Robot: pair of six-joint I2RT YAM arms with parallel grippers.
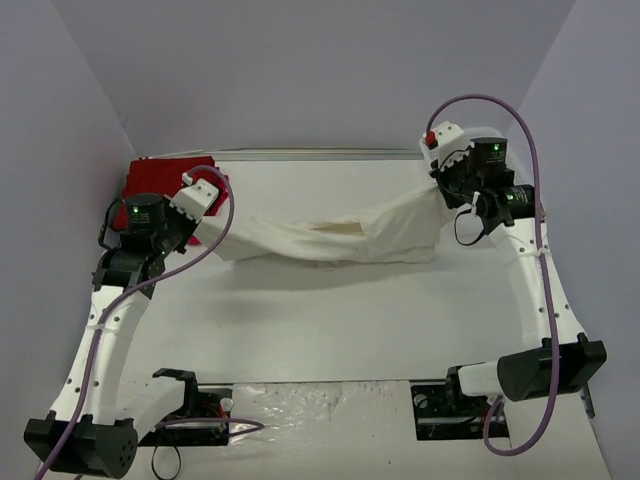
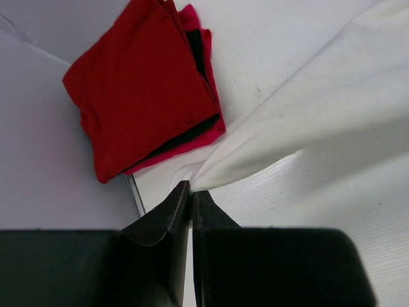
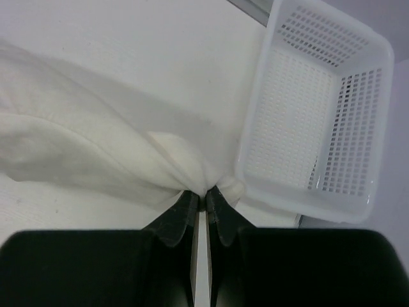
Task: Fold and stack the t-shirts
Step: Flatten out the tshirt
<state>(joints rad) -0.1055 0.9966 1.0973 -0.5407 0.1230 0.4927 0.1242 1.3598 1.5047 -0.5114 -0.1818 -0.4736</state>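
A cream-white t-shirt hangs stretched across the table between my two grippers, sagging in the middle. My left gripper is shut on its left end, and the left wrist view shows the fingertips pinching a corner of the cloth at the gripper. My right gripper is shut on the right end, where the fabric bunches at the tips of the gripper. A stack of folded red t-shirts lies at the back left, just beyond the left gripper, also in the left wrist view as a red bundle.
A white plastic mesh basket stands empty at the back right, right beside the right gripper. The grey walls close in on both sides and behind. The table edge runs close under the red stack.
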